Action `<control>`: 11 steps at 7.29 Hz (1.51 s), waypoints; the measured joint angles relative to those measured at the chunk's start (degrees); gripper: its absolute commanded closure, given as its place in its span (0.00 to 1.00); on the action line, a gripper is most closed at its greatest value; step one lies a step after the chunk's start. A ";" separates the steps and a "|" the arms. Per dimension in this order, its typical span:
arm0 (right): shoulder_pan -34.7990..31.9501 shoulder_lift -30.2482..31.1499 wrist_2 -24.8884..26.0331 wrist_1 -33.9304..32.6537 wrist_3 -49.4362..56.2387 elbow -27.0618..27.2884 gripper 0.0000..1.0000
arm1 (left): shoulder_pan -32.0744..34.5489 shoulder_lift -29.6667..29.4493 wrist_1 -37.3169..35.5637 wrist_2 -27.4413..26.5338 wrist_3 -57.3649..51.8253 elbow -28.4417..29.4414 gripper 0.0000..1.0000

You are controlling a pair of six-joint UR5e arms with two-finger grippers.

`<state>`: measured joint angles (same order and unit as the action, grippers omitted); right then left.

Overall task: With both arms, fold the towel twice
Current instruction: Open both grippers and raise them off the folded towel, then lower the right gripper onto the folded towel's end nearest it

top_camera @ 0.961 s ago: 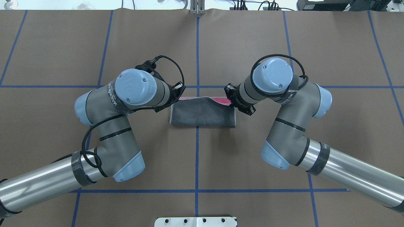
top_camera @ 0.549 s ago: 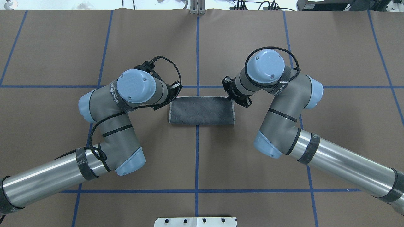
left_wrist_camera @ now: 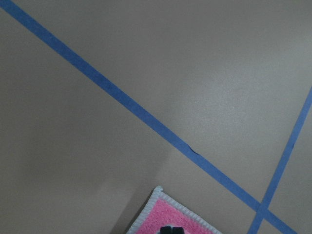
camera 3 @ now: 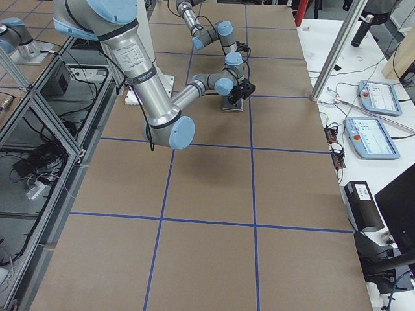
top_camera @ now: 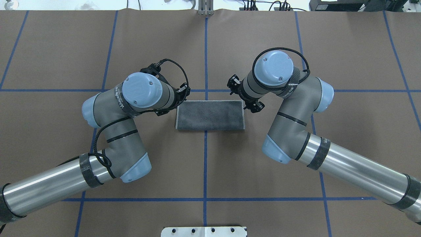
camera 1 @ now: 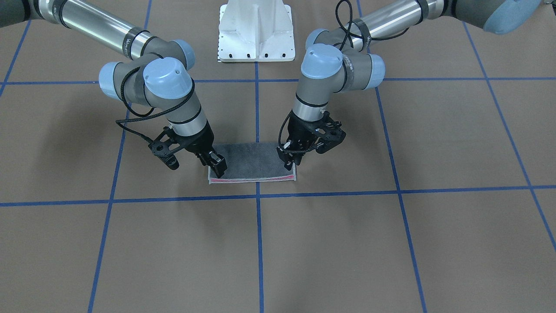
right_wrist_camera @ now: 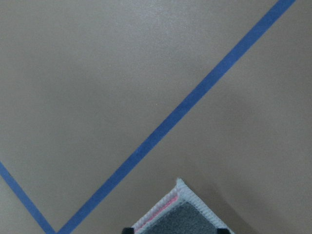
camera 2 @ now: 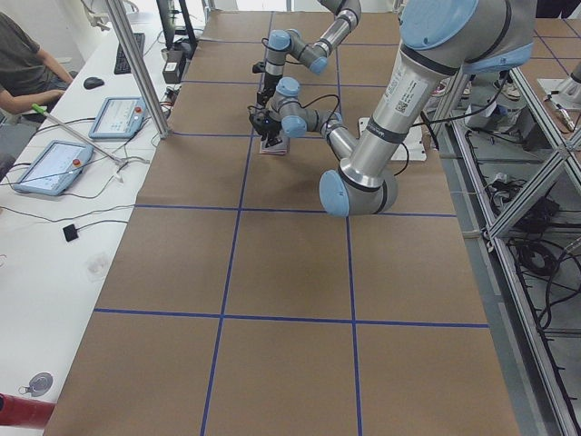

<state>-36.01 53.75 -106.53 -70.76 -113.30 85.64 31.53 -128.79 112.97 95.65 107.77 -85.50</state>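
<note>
Near the middle of the brown paper-covered surface [top_camera: 263, 49], just toward 6 o'clock from a crossing of blue tape lines [top_camera: 205, 158] in the overhead view, lies the small terry towel [top_camera: 210, 115]. From overhead we cannot see either tool. Each is hidden beneath its own grey wrist, the left at the towel's 10 o'clock corner and the right at its 2 o'clock corner.

The front-facing view shows the black left tool [camera 1: 291, 164] and the black right tool [camera 1: 218, 167] pointing down at those corners, but their tips are too small there to judge. In the left wrist view two dark fingertips [left_wrist_camera: 168, 230] show, cut off by the bottom edge and nearly together over a pink corner. That tool is narrow, and we cannot tell whether cloth is caught between its tips. In the right wrist view the fingertips [right_wrist_camera: 126, 230] stand wide apart, also cut off at the bottom edge, on either side of a towel corner. Both side views show the towel only as a tiny patch, mostly covered by the tools.

The towel is a flat rectangle, doubled over, dark grey face up, with a light grey stitched edge. A thin pink strip [camera 1: 256, 178] peeks out along its 6 o'clock edge in the front-facing view, and a tape line runs under its middle.
</note>
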 measured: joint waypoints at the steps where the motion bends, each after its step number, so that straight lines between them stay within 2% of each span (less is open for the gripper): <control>1: -0.05 -0.01 -0.02 0.03 0.03 -0.05 0.00 | 0.21 -0.03 0.20 0.03 -0.56 -0.15 0.00; 5: 2.51 3.10 -0.19 0.17 -3.63 2.61 0.02 | 2.29 0.20 0.31 1.93 -1.14 -2.51 0.00; 6: 3.48 3.80 -0.22 0.16 -7.71 3.55 0.08 | 2.98 0.31 0.16 3.15 -1.13 -2.84 0.00; 7: 4.22 4.09 -0.23 0.13 -10.47 3.99 0.21 | 3.28 0.34 0.10 3.66 -1.10 -2.95 0.00; 11: 5.71 5.23 -0.09 0.10 -14.53 3.74 0.44 | 3.35 0.33 0.06 3.85 -1.07 -2.93 0.00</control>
<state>-30.30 58.98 -106.62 -70.66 -127.83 89.38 34.88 -128.46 113.03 99.50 106.70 -88.43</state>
